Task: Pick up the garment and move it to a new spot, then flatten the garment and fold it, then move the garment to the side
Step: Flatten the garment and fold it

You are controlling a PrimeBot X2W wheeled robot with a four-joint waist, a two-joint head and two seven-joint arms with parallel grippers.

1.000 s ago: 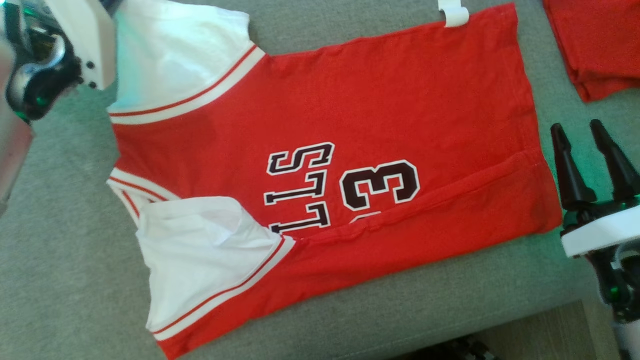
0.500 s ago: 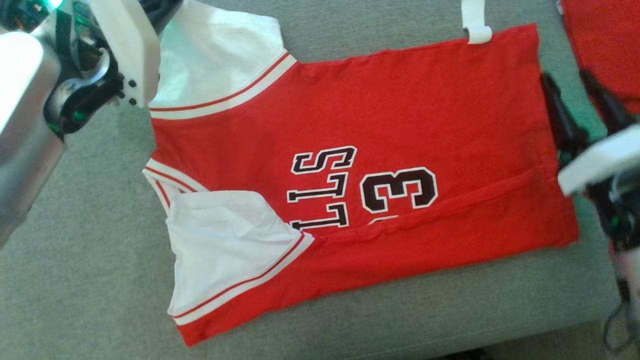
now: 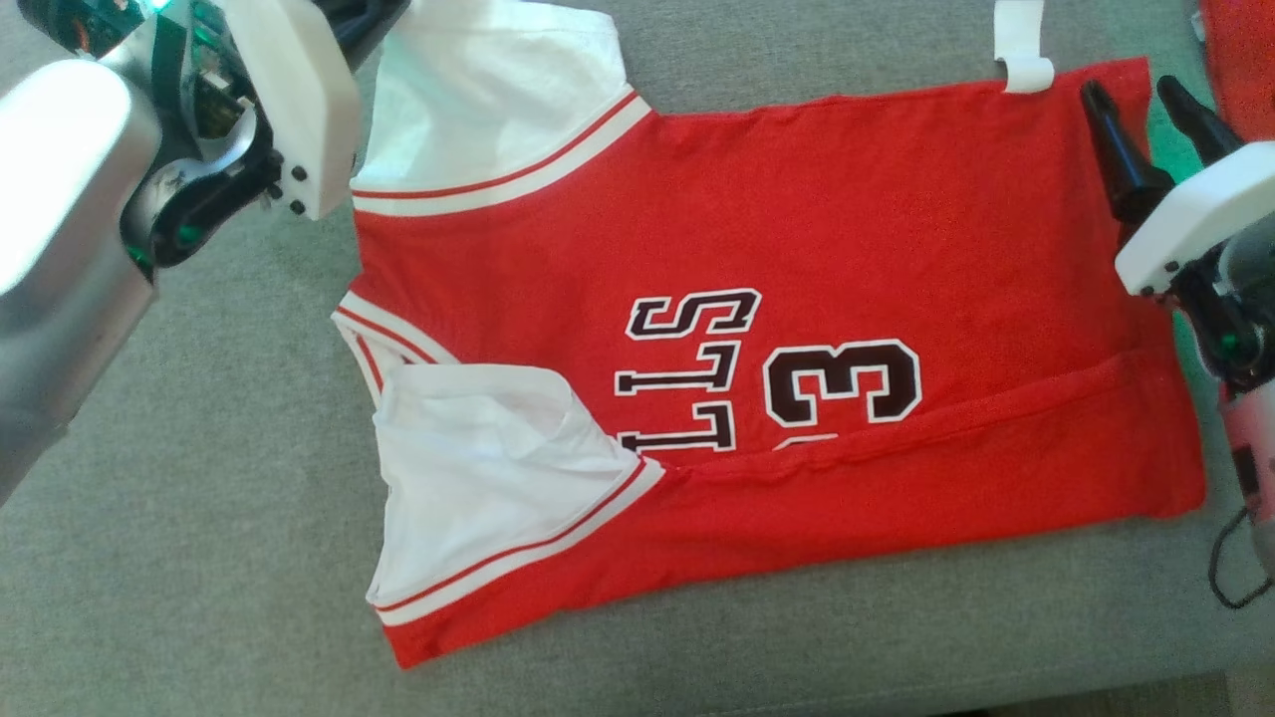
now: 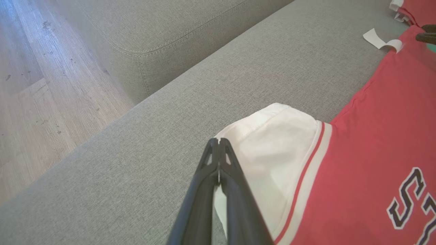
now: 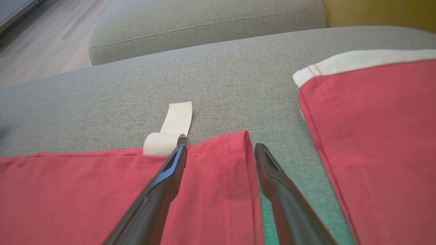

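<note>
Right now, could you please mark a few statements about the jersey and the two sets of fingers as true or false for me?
1. The left fingers are shut on the jersey's white sleeve. True.
2. The right fingers are shut on the hem. False: they stand open, one over the hem corner, one over the grey cushion.
3. The jersey lies on a wooden table. False: it lies on the grey cushion.
4. A second red garment lies beyond the hem corner. True.
5. A white label sticks out by the hem corner. True.
</note>
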